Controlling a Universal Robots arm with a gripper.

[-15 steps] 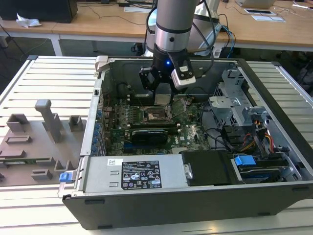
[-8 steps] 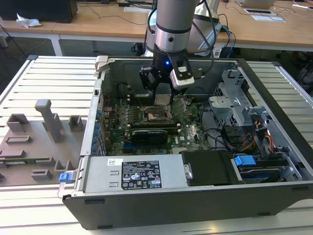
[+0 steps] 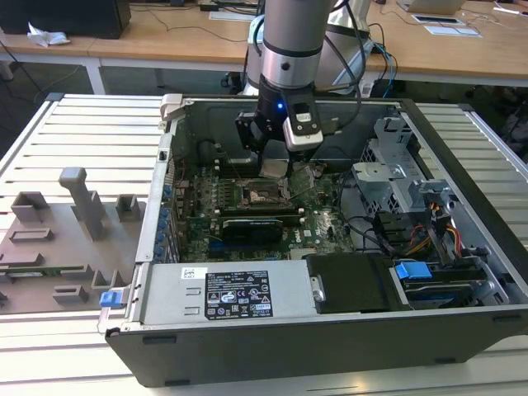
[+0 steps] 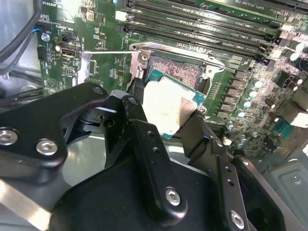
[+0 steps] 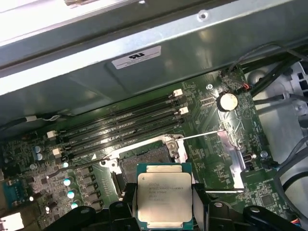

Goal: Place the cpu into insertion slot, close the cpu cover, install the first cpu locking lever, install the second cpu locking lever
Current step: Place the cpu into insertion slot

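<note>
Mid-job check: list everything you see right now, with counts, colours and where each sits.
silvery-grey square cpu: one, gripped above the slot.
square silver-rimmed insertion slot: one, dark centre, on the motherboard.
green motherboard: one, inside the case.
long black memory slots: several, beside the slot.
round silvery coin battery: one, on the motherboard.
dark grey open computer case: one, on the table.
pale slatted metal table: one, under the case.
grey fixture blocks: several, exterior view's left of the case.
black claw: one, shut on the cpu.
</note>
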